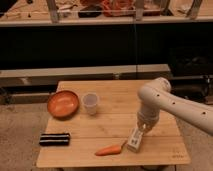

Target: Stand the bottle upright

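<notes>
White bottle [134, 140] lying flat; pincer [141, 128] above it, grip state unclear.

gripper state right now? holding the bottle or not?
Gripper: still raised above the upper end of the bottle, which lies flat on the table beside the carrot. Grip: cannot be told.

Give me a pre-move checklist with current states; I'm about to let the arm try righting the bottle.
1. Bottle lying flat near the table's front edge: not ok, not yet upright.
2. Gripper right above the bottle's upper end: ok.
3. Grasp secured: cannot tell.
4. Carrot tip close to the bottle: not ok, may get bumped.
5. Cup and bowl well away: ok.
</notes>
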